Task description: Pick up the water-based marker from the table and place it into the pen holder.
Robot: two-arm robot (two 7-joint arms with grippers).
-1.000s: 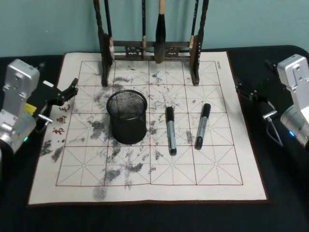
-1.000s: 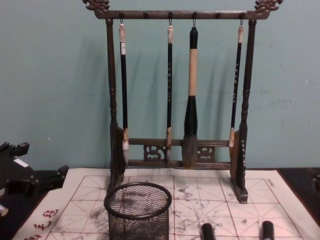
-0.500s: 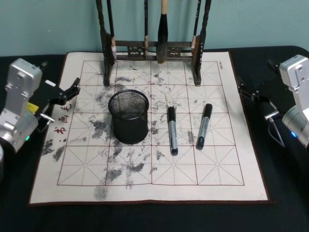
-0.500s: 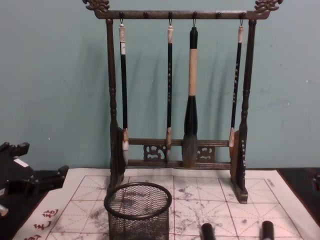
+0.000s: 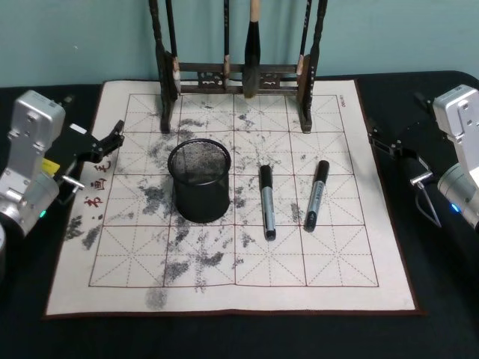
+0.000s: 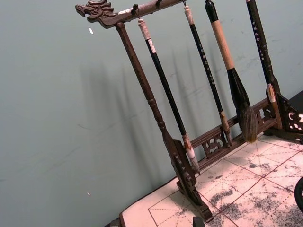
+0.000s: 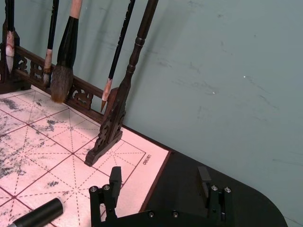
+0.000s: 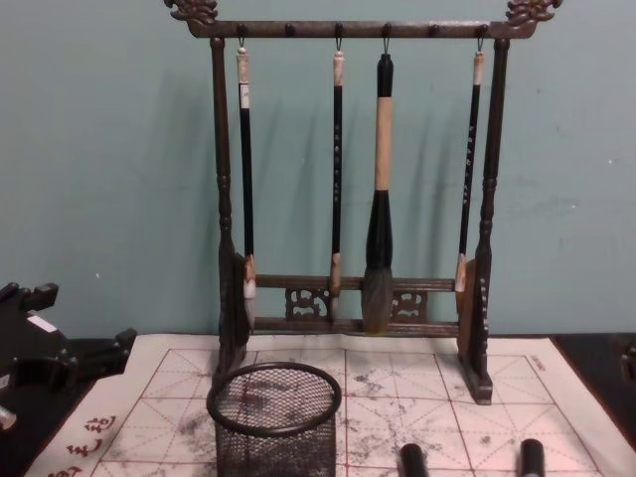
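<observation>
**Two look-alike markers, and neither tool has a grip on anything**

Nearest me is the black tabletop (image 5: 224, 336), with the ink-stained mat (image 5: 314, 295) spread over it. Further in, two dark markers lie flat on the mat, near each other and almost parallel. The left marker (image 5: 266, 202) is just beside the pen holder (image 5: 198, 182), and the right marker (image 5: 316, 194) is one grid square over.

I cannot tell which is the water-based one, so the first risk is simply taking the wrong pen. Both barrels are round, and an off-centre pinch could roll one away or knock it into its neighbour.

The pen holder stands upright, apart from both markers. It looks like light mesh, so a marker arriving too low could catch the rim and tip it.

Out at the sides, the left tool (image 5: 114, 137) hovers over the mat's left edge, spread wide and empty. The right tool (image 5: 374, 140) hangs over bare tabletop off the mat's right edge, also wide and empty.

Farthest back stands the brush rack (image 5: 239, 71). A high, careless swing could snag its hanging brushes (image 8: 378, 248).
</observation>
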